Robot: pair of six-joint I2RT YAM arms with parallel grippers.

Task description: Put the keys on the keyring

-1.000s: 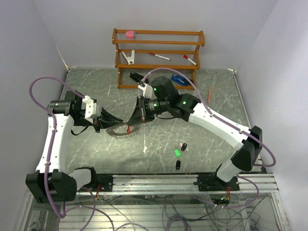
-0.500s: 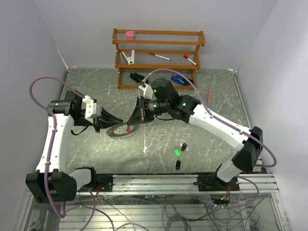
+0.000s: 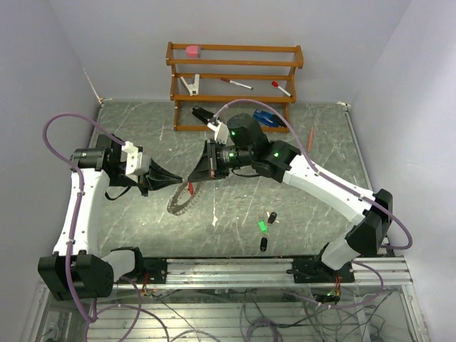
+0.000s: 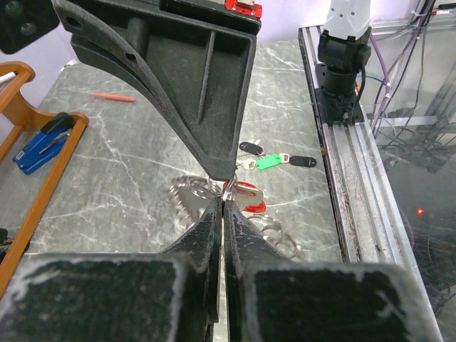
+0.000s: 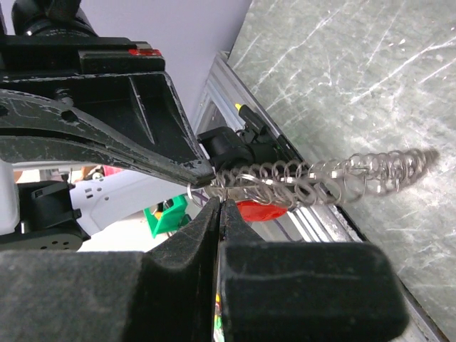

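Silvery wire loops of the ring (image 3: 178,203) hang tilted off the counter (image 3: 320,142) in the top view, lifted at its upper edge, where the left tool (image 3: 182,178) and right tool (image 3: 192,176) meet tip to tip. The red key (image 3: 190,189) dangles just under that point. A green key (image 3: 262,226) and two black keys (image 3: 271,216) lie well apart from it, near the front edge. From the left wrist, the left tool (image 4: 221,206) has its fingers pressed together on the ring (image 4: 187,194), with the right tool (image 4: 222,173) coming down onto the same spot and the red key (image 4: 246,190) just beyond. From the right wrist, the right tool (image 5: 218,205) is also closed, pinching where the ring (image 5: 335,174) and red key (image 5: 260,211) touch. I cannot tell which of them it grips, or whether the key is threaded yet. By my reading the first key is being worked on and three remain.
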